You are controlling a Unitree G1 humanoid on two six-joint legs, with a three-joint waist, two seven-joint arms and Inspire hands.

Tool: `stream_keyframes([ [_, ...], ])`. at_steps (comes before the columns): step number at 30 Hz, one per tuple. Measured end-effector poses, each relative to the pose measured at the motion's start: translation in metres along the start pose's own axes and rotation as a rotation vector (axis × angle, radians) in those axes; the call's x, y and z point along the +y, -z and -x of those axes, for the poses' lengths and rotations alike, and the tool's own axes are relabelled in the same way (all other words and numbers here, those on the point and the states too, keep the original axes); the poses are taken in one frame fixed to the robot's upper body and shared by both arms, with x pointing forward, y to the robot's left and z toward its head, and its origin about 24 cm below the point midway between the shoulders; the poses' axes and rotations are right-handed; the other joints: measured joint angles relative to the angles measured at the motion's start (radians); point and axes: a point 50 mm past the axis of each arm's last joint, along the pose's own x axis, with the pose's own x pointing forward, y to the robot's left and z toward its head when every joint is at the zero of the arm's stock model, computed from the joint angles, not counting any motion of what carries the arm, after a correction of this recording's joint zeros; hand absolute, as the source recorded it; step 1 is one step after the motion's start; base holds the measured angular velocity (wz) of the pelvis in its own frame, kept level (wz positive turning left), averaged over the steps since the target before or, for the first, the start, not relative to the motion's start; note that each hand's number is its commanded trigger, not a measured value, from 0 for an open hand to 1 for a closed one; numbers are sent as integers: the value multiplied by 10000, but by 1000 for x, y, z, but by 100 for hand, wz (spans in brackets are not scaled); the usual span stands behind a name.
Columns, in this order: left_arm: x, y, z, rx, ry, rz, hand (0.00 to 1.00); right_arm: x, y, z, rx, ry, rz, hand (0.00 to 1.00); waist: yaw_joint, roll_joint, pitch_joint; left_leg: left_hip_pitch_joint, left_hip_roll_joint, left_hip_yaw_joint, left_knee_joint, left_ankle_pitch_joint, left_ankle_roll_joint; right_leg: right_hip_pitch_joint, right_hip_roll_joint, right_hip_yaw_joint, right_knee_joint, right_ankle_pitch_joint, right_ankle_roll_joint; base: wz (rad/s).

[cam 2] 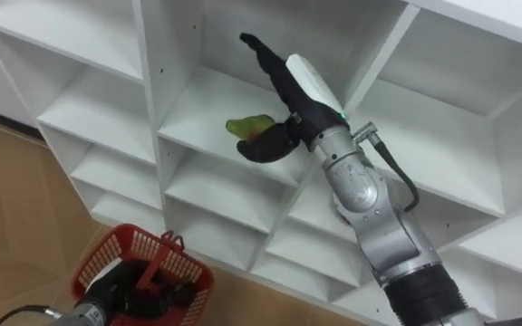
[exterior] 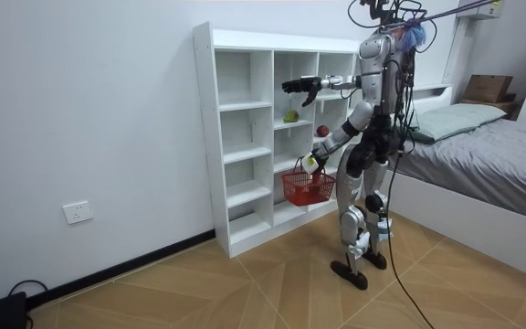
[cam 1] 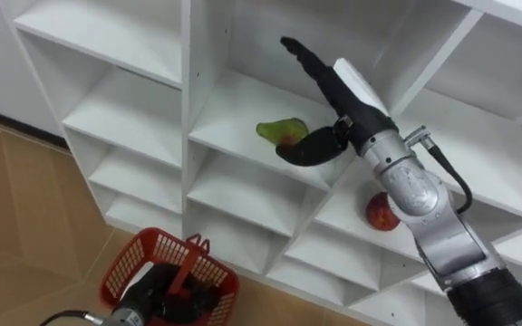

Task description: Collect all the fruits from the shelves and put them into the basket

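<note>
Closest in, at about 7 o'clock of the left eye view, the left hand (cam 1: 164, 292) hangs low with its dark fingers curled round the handle of a red basket (cam 1: 130, 263); whether any fruit lies in the basket I cannot tell. Up at 1 o'clock the right hand (cam 1: 338, 91) reaches into a middle compartment of the white shelf unit (cam 1: 134, 109). Its fingers (cam 1: 299, 52) are straight and point toward 11 o'clock, while the thumb (cam 1: 308, 150) crooks down toward 8 o'clock, so the hand is spread and grips nothing. The green pear (cam 1: 275, 129) lies on that compartment's board, just beside the thumb tip and at roughly 8 o'clock from the palm, below the straight fingers. Its long axis runs about 9 to 3 o'clock across the board. Whether the thumb touches it I cannot tell. A red apple (cam 1: 379, 215) sits one board lower, in the next compartment, at 5 o'clock from the palm and partly behind the forearm. The right hand is much the nearer to both fruits. The grasp likely needs the palm to drop toward 8 o'clock and the fingers to close over the pear's short width.
</note>
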Motion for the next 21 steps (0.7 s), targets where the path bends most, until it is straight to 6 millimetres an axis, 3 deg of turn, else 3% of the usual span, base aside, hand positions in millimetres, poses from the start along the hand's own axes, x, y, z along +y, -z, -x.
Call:
stream_keyframes([
  [6, -2, -1, -1, 218, 80, -582, 100, -8, 12, -5, 571, 296, -784, 0, 210, -2, -3, -104, -15, -201, 136, -1, -3, -19, 2, -65, -3, 0, 0, 10],
  [21, 2, 2, -1, 518, -53, -331, 100, -13, 21, -11, 1079, 411, -771, 0, 264, 158, -24, -321, -66, -368, 310, 1, -8, -55, -22, -215, -29, 2, 1, 3],
])
